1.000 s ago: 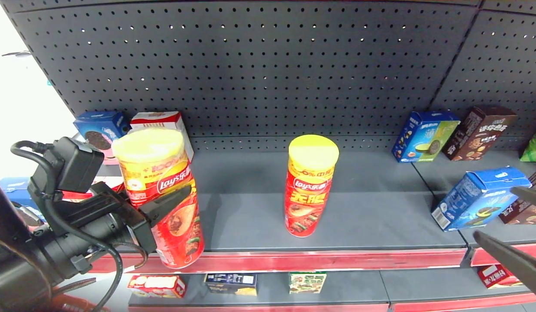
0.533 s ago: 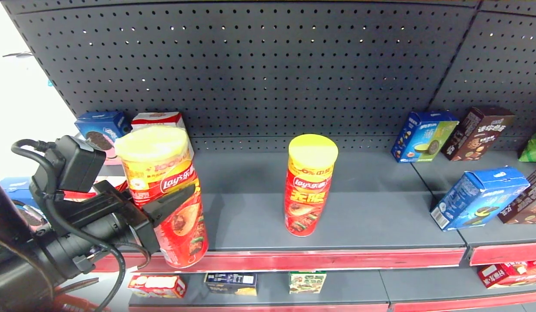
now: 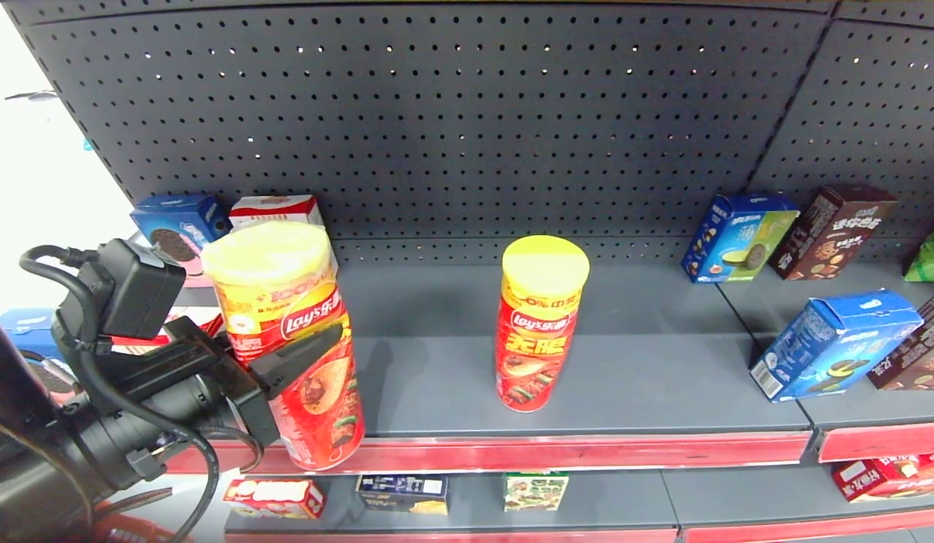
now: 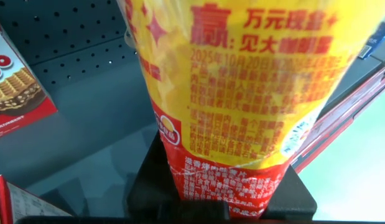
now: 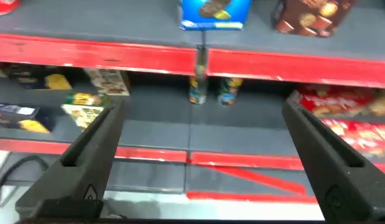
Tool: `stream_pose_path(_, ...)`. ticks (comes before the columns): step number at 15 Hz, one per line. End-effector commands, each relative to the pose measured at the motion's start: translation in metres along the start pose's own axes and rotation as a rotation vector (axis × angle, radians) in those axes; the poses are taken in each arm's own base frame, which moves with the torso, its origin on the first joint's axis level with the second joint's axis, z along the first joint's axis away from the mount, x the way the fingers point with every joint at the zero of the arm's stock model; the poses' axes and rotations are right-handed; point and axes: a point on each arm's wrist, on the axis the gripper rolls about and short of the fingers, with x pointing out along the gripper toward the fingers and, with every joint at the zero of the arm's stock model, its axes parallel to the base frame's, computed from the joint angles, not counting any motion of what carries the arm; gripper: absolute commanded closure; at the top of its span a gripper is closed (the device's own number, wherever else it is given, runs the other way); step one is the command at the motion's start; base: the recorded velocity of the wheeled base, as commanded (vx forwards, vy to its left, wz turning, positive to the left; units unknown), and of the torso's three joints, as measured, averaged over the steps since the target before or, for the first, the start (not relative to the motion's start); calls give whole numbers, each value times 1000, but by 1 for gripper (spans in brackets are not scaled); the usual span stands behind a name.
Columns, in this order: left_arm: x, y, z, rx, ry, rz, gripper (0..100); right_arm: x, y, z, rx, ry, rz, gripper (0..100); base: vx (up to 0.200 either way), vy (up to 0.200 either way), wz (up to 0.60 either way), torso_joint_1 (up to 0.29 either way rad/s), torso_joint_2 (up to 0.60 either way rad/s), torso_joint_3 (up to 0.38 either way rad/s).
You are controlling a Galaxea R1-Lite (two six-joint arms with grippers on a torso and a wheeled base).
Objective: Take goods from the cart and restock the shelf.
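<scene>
My left gripper (image 3: 295,341) is shut on a red chips can with a yellow lid (image 3: 269,260), held slightly tilted at the left front of the grey shelf (image 3: 437,369). Its base overlaps the red front strip (image 3: 550,451). A second, similar can (image 3: 541,324) stands upright mid-shelf, well apart to the right. In the left wrist view the held can (image 4: 242,93) sits between the jaws of the left gripper (image 4: 220,183). My right gripper (image 5: 204,106) is open with nothing in it, low before the lower shelves (image 5: 198,134).
Biscuit boxes stand at the back left (image 3: 182,222) and a red-white box (image 3: 274,211) beside them. On the right are blue (image 3: 738,235), brown (image 3: 835,230) and tilted blue (image 3: 833,343) boxes. Small boxes (image 3: 400,494) line the lower shelf. Bare shelf lies between the two cans.
The left gripper has carried its can slightly to the right. The right gripper's fingers, at the head view's right edge a second ago, have dropped out of that view.
</scene>
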Motion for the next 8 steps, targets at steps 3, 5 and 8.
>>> stream_pose_path(3,-1,-2,1,2,-5,-8,100,-7,6,-3,50,-54,-190,0,0,0,0,0,0,0)
stream_pose_path(5,-1,-2,2,3,-8,-7,100,-7,6,-4,44,-60,-169,0,0,0,0,0,0,0)
stream_pose_path(8,-1,-2,3,4,-13,-7,100,-6,6,-4,56,-70,-158,0,0,0,0,0,0,0)
